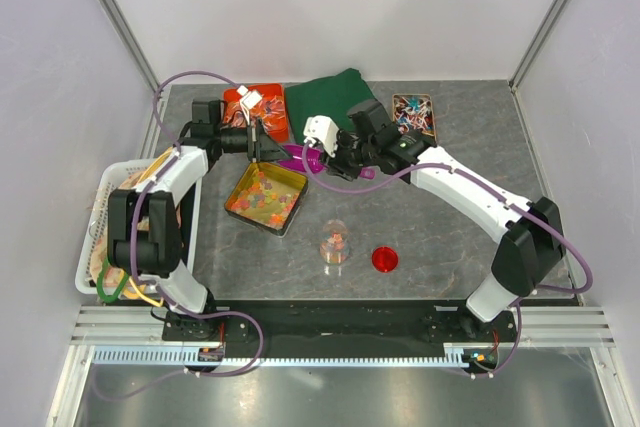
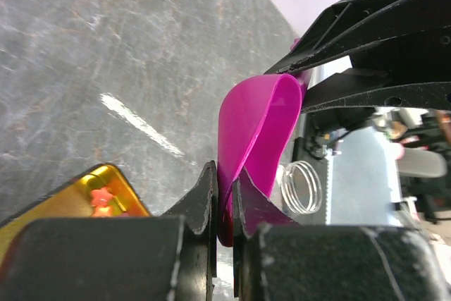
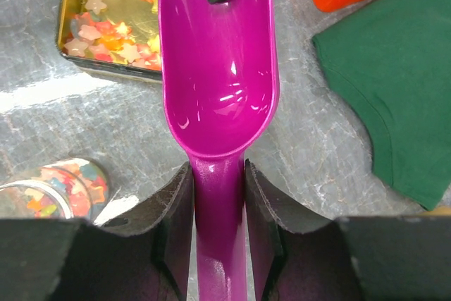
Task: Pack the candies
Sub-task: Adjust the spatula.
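The candies [image 1: 264,194] are small star-shaped pieces in orange, yellow, pink and green, lying in a gold tin [image 1: 243,179]; the right wrist view shows candies [image 3: 106,29] at its upper left. More lie in a clear glass jar [image 1: 335,244] standing in front of the tin. An empty magenta scoop [image 3: 218,68] hangs level above the table between both arms. My right gripper [image 3: 218,188] is opening around its handle. My left gripper [image 2: 227,181] is shut on the front rim of the scoop [image 2: 257,125].
A red lid [image 1: 385,259] lies right of the jar. An orange tub [image 1: 262,110], a green cloth [image 1: 330,97] and a box of wrapped sweets [image 1: 413,115] line the back. A white basket [image 1: 93,247] stands at the left edge.
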Available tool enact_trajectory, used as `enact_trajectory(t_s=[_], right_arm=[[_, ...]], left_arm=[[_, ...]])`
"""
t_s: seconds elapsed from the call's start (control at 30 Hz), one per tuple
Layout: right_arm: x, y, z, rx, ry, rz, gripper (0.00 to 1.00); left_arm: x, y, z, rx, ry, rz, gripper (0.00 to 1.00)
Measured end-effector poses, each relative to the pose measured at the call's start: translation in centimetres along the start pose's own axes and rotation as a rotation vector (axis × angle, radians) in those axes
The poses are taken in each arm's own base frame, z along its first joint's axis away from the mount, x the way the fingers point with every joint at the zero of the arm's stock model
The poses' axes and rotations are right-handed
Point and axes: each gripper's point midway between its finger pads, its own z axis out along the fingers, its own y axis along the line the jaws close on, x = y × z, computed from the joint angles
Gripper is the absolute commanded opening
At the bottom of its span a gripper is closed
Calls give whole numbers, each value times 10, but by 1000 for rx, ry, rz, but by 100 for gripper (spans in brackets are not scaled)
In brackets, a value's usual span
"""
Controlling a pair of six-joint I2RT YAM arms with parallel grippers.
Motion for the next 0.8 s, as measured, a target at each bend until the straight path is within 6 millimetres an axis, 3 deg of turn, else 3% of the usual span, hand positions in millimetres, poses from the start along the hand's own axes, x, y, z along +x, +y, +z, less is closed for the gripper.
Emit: enact_trajectory(t_s=[0.3, 0.8], right_arm=[[0, 9, -2, -45, -14, 10, 41], [-11, 12, -7, -66, -60, -3, 40]], left_arm=[[10, 2, 3, 73, 14, -77, 2], [10, 0, 3, 92, 14, -82, 2]])
